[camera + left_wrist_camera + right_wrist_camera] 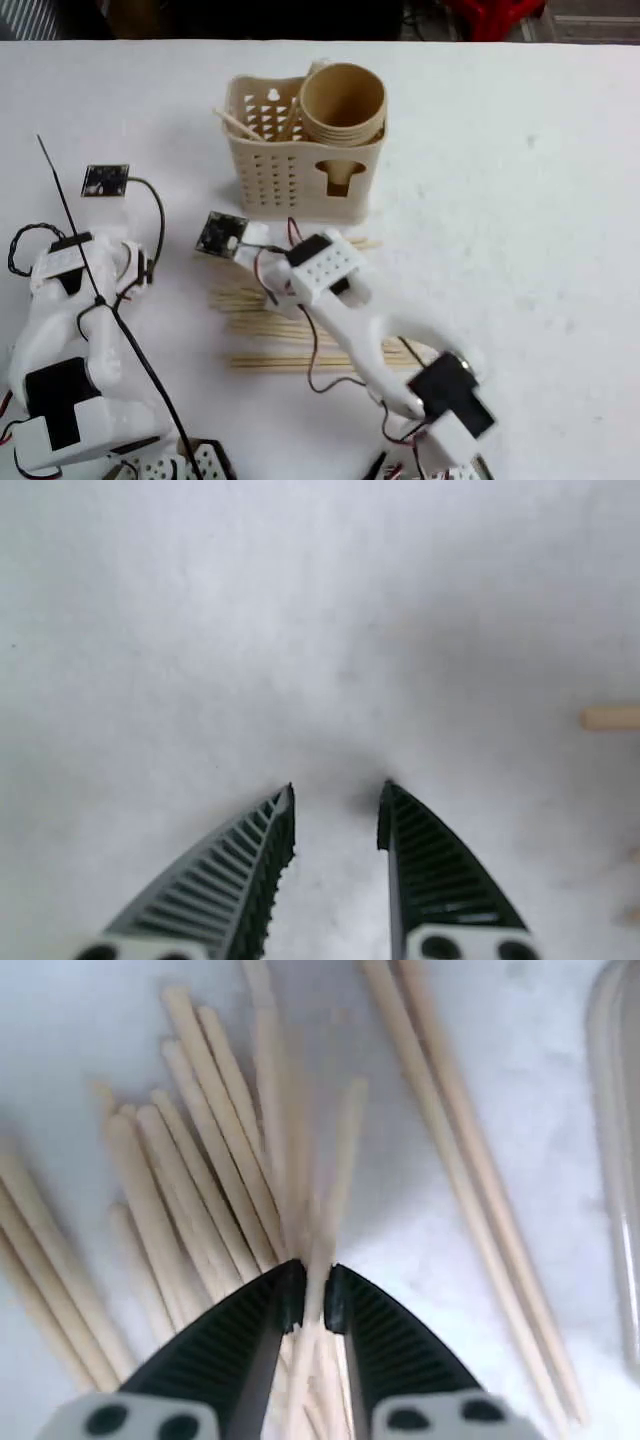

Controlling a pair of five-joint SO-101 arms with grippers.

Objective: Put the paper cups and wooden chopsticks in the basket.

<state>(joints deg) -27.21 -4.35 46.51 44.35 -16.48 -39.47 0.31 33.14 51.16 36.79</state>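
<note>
Paper cups (342, 100) nested in basket (285, 185) — chopsticks (245, 325) strewn beside it.

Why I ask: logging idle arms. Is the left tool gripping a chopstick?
No, in the left wrist view the left tool stands open over the white table, with nothing between its tips.

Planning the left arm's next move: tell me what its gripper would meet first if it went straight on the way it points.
Most likely the bare table: the left gripper points at open white surface. A wooden chopstick end lies off to one side, out of that line.
</note>
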